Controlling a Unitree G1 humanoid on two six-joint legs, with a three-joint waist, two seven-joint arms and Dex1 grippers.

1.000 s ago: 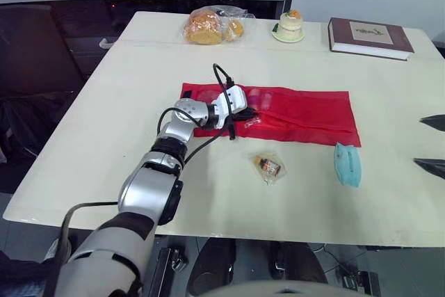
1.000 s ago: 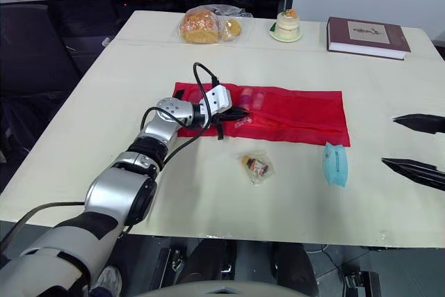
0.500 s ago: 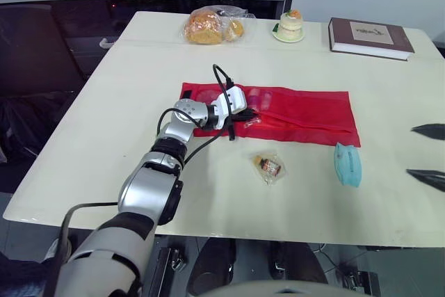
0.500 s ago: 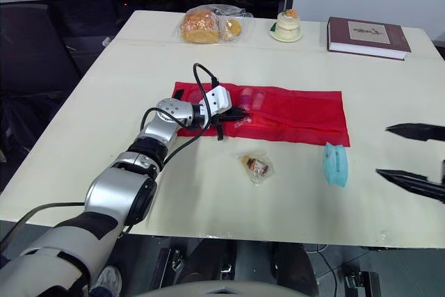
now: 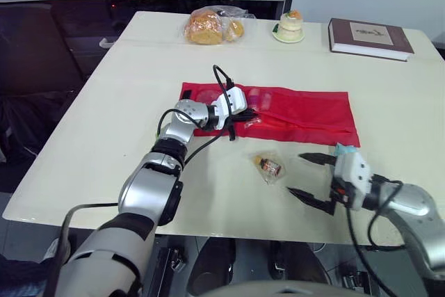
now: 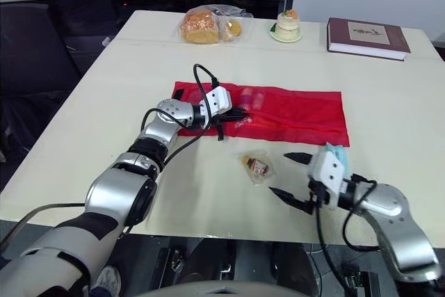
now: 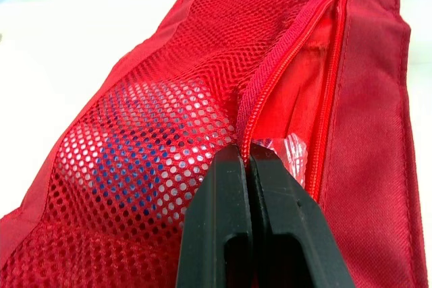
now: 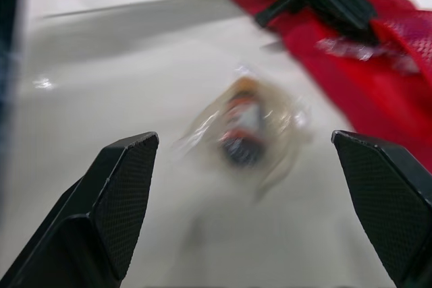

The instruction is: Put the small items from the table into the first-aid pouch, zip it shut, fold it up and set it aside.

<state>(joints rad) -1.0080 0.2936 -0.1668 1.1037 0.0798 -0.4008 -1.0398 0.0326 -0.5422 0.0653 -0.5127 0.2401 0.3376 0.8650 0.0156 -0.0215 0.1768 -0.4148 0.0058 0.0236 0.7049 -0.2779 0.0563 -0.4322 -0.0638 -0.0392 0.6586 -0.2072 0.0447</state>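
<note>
The red pouch [image 5: 292, 113] lies flat and open mid-worktop [image 5: 104, 116]. The left fingers [image 5: 238, 115] are pressed together, pinching the pouch at its zip edge, near its left end. Through the mesh a blue-and-white item [image 7: 135, 139] sits inside, and a clear wrapper [image 7: 293, 153] peeks from the zip opening. The right fingers [image 5: 313, 159] are spread wide, low over the worktop, pointing at the packet [image 5: 268, 165], which lies just ahead of them, in front of the pouch and untouched. A teal pack [image 5: 341, 149] lies partly hidden behind the right wrist. Bread [image 5: 208, 27], a cake [image 5: 290, 26] and a book [image 5: 368, 37] line the far edge.
</note>
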